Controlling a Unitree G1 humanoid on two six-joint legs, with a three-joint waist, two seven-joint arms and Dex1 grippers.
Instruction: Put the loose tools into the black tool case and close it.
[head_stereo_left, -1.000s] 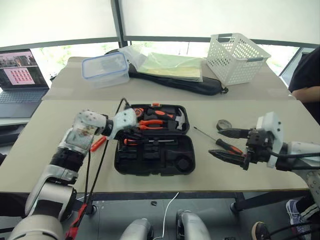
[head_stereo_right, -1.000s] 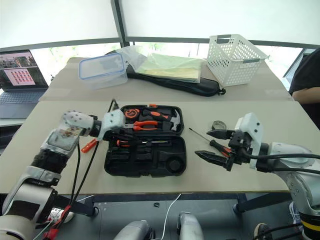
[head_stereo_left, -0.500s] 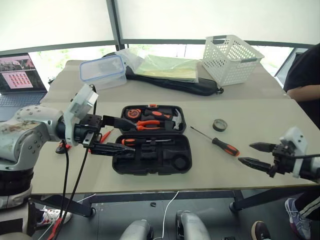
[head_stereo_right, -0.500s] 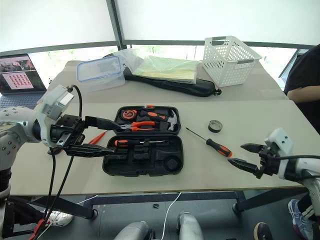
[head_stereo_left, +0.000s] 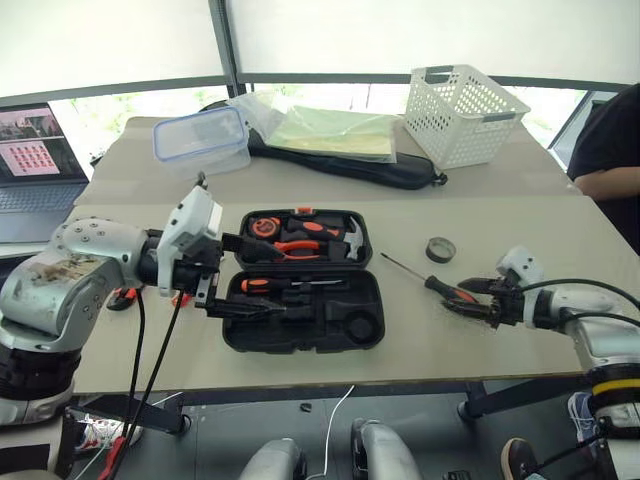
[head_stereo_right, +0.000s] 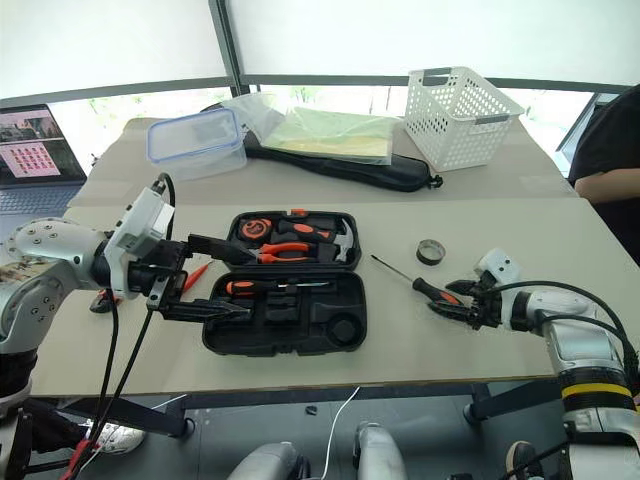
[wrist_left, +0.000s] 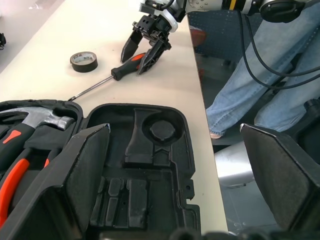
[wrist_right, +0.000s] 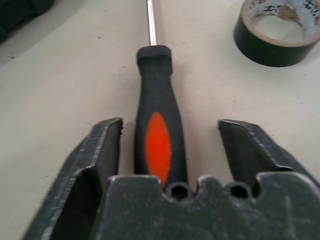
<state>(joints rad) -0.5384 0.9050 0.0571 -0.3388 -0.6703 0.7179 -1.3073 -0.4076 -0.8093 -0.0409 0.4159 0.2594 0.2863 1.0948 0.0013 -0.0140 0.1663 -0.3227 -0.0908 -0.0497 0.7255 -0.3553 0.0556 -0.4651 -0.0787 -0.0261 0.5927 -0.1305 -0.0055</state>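
Note:
The black tool case (head_stereo_left: 345, 330) lies open mid-table, with a black-and-orange screwdriver (head_stereo_left: 268, 284) in its near half. My left gripper (head_stereo_left: 268, 278) hovers open and empty over the case's left edge. A slim orange tester screwdriver (head_stereo_right: 193, 277) lies on the table left of the case. At the right, my right gripper (head_stereo_left: 462, 300) rests low on the table, open, its fingers (wrist_right: 100, 145) on either side of a second screwdriver's handle (wrist_right: 157, 100) with a gap on each side. The tape roll (head_stereo_left: 440, 249) lies just beyond it.
Pliers (head_stereo_left: 300, 245), a hammer and a tape measure fill the case's far half. Behind are a clear blue-rimmed box (head_stereo_left: 202, 140), a black fabric bag (head_stereo_left: 400, 175) under plastic sheets and a white basket (head_stereo_left: 465, 113). A laptop (head_stereo_left: 30, 160) stands far left; a person (head_stereo_left: 610, 140) sits far right.
My left gripper opened and drew back from the case, leaving a screwdriver inside. My right gripper dropped to the table and moved in around the loose screwdriver's handle, its jaws narrowing.

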